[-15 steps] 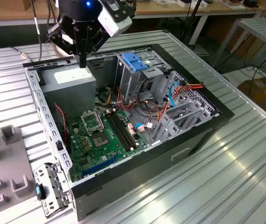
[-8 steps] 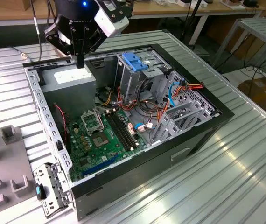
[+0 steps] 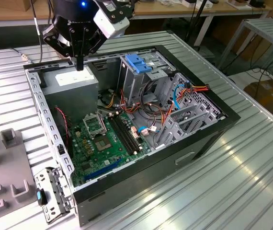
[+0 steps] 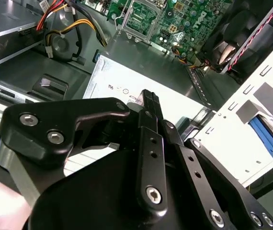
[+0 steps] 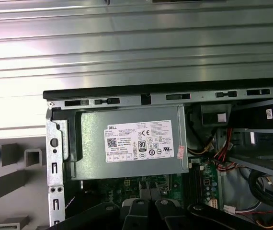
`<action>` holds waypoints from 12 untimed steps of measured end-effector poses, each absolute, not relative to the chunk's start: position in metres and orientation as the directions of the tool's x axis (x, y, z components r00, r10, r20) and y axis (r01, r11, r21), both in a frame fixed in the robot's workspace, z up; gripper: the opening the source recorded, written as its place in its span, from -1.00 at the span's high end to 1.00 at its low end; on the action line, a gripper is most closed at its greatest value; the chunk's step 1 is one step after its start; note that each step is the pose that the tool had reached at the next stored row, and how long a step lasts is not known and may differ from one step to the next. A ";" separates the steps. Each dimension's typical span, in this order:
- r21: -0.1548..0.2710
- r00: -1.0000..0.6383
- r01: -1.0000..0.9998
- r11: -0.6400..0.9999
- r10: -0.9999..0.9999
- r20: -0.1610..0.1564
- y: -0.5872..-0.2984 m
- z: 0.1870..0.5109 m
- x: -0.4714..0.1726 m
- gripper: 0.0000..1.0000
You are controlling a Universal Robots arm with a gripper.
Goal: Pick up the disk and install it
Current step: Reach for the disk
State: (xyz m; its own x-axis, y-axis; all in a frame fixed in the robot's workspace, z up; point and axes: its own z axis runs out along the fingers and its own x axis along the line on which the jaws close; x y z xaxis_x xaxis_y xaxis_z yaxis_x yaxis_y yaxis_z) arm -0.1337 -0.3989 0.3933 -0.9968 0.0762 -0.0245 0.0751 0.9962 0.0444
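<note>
Second wrist view shows the disk [image 4: 268,139] well apart from the pincer [image 4: 148,96] (clenched).

The table [image 3: 232,182], across the lower right of the exterior view, is ribbed bare metal with a glossy sheen. The computer case [image 3: 203,143] on it has matt black outer walls and a dull grey sheet-metal frame. The power supply [image 5: 93,158] is smooth matt grey metal with a white paper label [image 5: 139,143], the latch [image 3: 139,63] at the exterior view's top centre is bright blue plastic, and the gripper [image 4: 148,98] is matt black with shiny metal screws.
</note>
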 end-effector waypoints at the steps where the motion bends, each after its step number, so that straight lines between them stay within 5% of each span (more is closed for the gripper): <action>1: 0.044 -0.997 0.075 0.996 0.076 -0.024 -0.399 0.393 -0.134 0.79; 12: 0.044 -0.997 0.075 0.996 0.076 -0.024 -0.399 0.393 -0.138 0.79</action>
State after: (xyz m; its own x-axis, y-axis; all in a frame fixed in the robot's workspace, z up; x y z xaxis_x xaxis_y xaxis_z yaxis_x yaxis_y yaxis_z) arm -0.1375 -0.3989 0.3933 -0.9968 0.0762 -0.0245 0.0751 0.9962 0.0443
